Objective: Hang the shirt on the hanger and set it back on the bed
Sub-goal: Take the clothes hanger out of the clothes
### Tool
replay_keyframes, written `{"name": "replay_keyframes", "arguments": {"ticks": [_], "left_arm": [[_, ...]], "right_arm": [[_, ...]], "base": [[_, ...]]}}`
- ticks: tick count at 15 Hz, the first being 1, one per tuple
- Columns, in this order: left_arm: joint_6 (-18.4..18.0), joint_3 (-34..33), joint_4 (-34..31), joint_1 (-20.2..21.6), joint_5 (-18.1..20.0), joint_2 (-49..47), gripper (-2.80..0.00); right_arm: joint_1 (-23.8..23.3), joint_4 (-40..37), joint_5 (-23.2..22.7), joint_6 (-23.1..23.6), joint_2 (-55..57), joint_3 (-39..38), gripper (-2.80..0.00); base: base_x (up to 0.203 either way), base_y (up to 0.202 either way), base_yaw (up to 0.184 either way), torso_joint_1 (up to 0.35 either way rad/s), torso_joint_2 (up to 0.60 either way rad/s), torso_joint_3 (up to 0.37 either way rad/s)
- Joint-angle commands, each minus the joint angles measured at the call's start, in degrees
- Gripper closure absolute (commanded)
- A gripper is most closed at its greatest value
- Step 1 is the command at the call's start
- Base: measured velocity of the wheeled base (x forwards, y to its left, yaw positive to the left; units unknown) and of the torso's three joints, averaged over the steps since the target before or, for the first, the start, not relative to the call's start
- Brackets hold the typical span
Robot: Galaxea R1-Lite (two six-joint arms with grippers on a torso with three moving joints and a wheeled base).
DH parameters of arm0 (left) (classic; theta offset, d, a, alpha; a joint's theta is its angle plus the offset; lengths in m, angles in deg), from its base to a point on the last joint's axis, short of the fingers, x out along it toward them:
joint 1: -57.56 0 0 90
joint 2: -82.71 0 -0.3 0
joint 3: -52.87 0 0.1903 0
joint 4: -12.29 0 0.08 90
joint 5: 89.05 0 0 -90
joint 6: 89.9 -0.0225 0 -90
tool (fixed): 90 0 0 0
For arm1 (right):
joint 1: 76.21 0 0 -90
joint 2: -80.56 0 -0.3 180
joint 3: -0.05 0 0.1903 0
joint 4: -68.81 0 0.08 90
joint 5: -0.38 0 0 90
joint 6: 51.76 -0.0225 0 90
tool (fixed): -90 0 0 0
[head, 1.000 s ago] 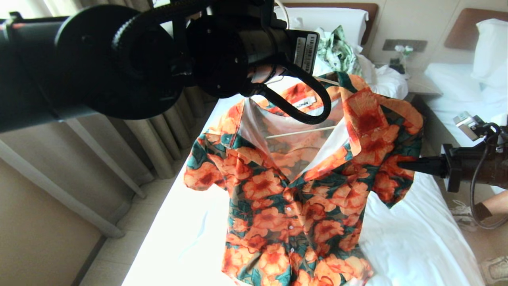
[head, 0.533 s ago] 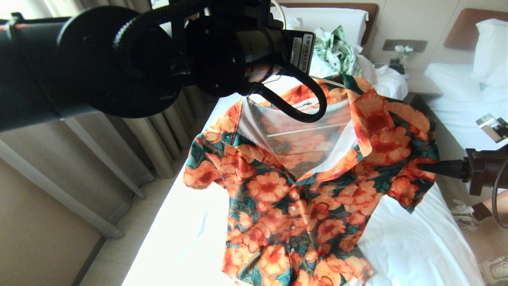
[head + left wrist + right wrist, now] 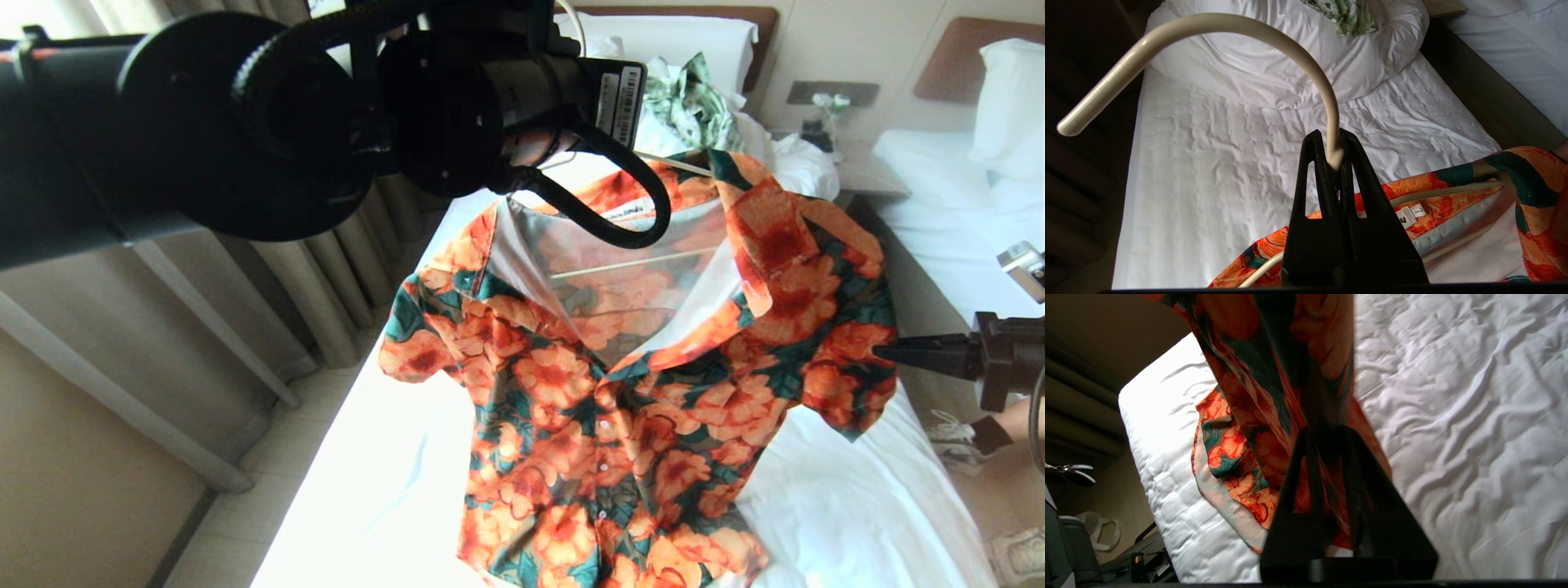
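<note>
The orange-flowered shirt (image 3: 620,392) hangs on the cream hanger (image 3: 629,263) above the bed (image 3: 857,506), with its hem resting on the sheet. My left gripper (image 3: 1331,141) is shut on the base of the hanger's hook (image 3: 1274,30), just above the neck label (image 3: 1410,214). The left arm (image 3: 245,122) fills the upper left of the head view. At the edge of the shirt's right-hand sleeve is my right gripper (image 3: 882,353). In the right wrist view its fingers (image 3: 1306,457) stand slightly parted, with sleeve cloth (image 3: 1274,396) running between them.
A green-and-white leafy cloth (image 3: 694,102) lies on the duvet by the pillow (image 3: 678,41). To the right are a nightstand (image 3: 865,175) and a second bed (image 3: 955,188). Curtains (image 3: 326,286) hang left of the bed. A person's foot and shoes (image 3: 951,441) are on the floor at right.
My right gripper has drawn away to the right, out to the sleeve's edge. The sleeve and shoulder have spread rightward with it, and its fingers have parted a little. The left arm holds still.
</note>
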Motion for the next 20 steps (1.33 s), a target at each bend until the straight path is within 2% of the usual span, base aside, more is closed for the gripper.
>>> {"name": "replay_keyframes", "arguments": {"ticks": [1, 4, 7, 8, 9, 12, 14, 16, 20], "left_arm": [[-0.07, 0.01, 0.01, -0.03, -0.15, 0.05, 0.00], [-0.16, -0.03, -0.09, 0.04, -0.24, 0.36, 0.00], [-0.16, -0.07, -0.26, 0.04, -0.33, 0.40, 0.00], [-0.07, -0.07, -0.26, 0.06, -0.33, 0.40, 0.00], [-0.07, -0.07, -0.34, 0.13, -0.42, 0.40, 0.00], [0.09, -0.07, -0.40, 1.27, -0.47, 0.66, 0.00], [-2.27, -0.07, -0.21, 1.29, -0.52, 3.27, 0.00], [-3.63, -0.07, -0.08, 2.65, -0.19, 5.45, 0.00], [-6.71, -0.07, 1.01, 3.21, -0.28, 6.49, 0.00]], "right_arm": [[-0.06, -0.17, -0.40, 0.11, -0.38, 0.15, -2.80], [-0.99, -0.62, -0.57, 0.12, -2.30, -0.29, -2.80], [-5.06, -0.58, -1.16, 0.09, -5.47, -1.37, -2.80], [-6.76, -0.53, -2.61, 0.10, -6.96, -2.27, -2.80], [-8.00, -0.52, -5.28, -0.03, -8.53, -3.50, 0.00], [-8.33, -1.79, -9.86, -4.06, -15.00, -4.57, 0.00], [-7.39, -2.01, -14.19, -9.41, -19.03, -4.22, 0.00], [-6.22, -1.97, -15.38, -14.11, -21.86, -4.24, 0.00], [-6.26, -1.01, -15.35, -14.37, -19.81, -3.40, 0.00]], "base": [[0.000, 0.000, 0.000, 0.000, 0.00, 0.000], [0.000, 0.000, 0.000, 0.000, 0.00, 0.000], [0.000, 0.000, 0.000, 0.000, 0.00, 0.000], [0.000, 0.000, 0.000, 0.000, 0.00, 0.000], [0.000, 0.000, 0.000, 0.000, 0.00, 0.000], [0.000, 0.000, 0.000, 0.000, 0.00, 0.000], [0.000, 0.000, 0.000, 0.000, 0.00, 0.000], [0.000, 0.000, 0.000, 0.000, 0.00, 0.000], [0.000, 0.000, 0.000, 0.000, 0.00, 0.000]]}}
